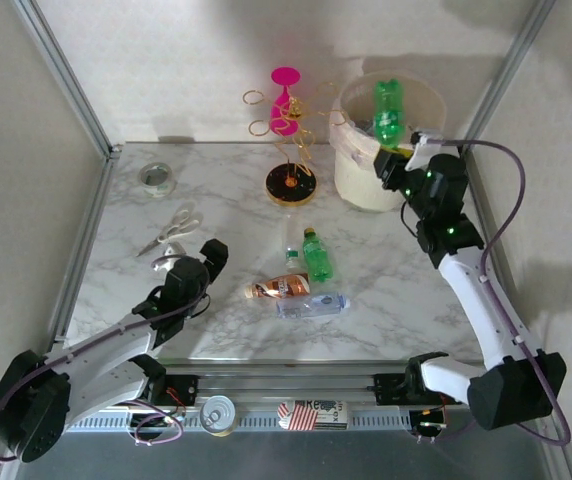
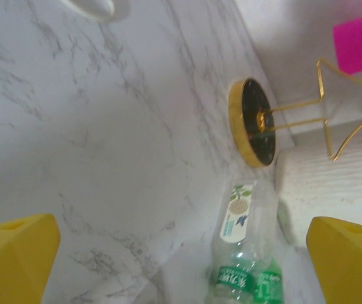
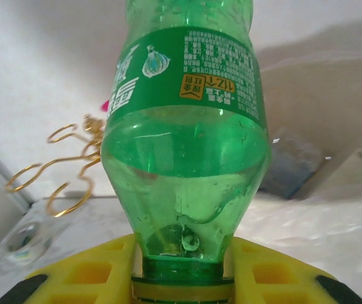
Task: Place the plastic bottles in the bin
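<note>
"Top external, what have you got?"

"My right gripper point(image 1: 394, 146) is pinching the green bottle point(image 1: 388, 110) by its neck, base up, over the mouth of the bin point(image 1: 351, 180). My left gripper point(image 1: 204, 262) sits low over the marble table point(image 1: 406, 280), jaws spread, nothing between them. Four more bottles lie between the arms: a second green one point(image 1: 316, 256), a clear one point(image 1: 292, 260) just beside it, an orange-brown one point(image 1: 278, 288) and a clear blue-labelled one point(image 1: 312, 304) right next to that."

"Clutter?"

"Scissors point(image 1: 171, 230) near my left gripper, a tape roll point(image 1: 156, 178) at the far left, a gold stand point(image 1: 291, 185) beside the bin (pink glass hanging on it), and a tin can point(image 1: 217, 413) on the front rail."

"Left wrist?"

"Yellow fingers point(image 2: 13, 253) wide apart at the bottom corners, empty. Between them lies a green-labelled bottle point(image 2: 244, 253), pointing towards the stand's round base point(image 2: 254, 123)."

"Right wrist?"

"Yellow fingers point(image 3: 80, 272) pressed onto the green bottle's point(image 3: 187, 126) neck, cap down. White liner point(image 3: 333, 215) is behind it on the right, and the gold curls point(image 3: 61, 171) are on the left."
</note>
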`<state>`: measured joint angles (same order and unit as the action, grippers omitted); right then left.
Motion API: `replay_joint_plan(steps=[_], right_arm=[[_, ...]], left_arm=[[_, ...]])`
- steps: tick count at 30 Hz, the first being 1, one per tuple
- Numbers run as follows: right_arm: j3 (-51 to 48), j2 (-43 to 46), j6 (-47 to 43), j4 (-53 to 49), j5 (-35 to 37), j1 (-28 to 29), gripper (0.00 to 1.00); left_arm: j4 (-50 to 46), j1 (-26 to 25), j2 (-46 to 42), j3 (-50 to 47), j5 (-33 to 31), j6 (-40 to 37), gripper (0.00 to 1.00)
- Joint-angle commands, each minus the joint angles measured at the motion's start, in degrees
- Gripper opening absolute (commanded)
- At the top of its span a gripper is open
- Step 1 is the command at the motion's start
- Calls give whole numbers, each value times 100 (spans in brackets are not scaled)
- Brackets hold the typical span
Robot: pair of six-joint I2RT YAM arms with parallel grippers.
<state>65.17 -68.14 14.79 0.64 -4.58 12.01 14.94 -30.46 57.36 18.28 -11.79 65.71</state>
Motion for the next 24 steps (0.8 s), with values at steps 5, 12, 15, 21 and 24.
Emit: replay_joint_plan(steps=[5,12,15,21,24], right_arm=[[1265,-1101,276,-445,-597,-631,28],[2378,-2063,344,-1145,-681,-747,36],[2541,-2228,392,-1208,-684,-776,43],[2809,-2301,491,-1369,-484,-787,70],[2849,-2155,465,-1387,-397,-788,87]], left_arm=[[99,49,533,483,788,-430,99],[202,49,559,442,933,-478,100],[103,49,514,472,906,-567,100],[-50,49,479,575,920,-688,100],[-70,49,460,605,954,-731,100]])
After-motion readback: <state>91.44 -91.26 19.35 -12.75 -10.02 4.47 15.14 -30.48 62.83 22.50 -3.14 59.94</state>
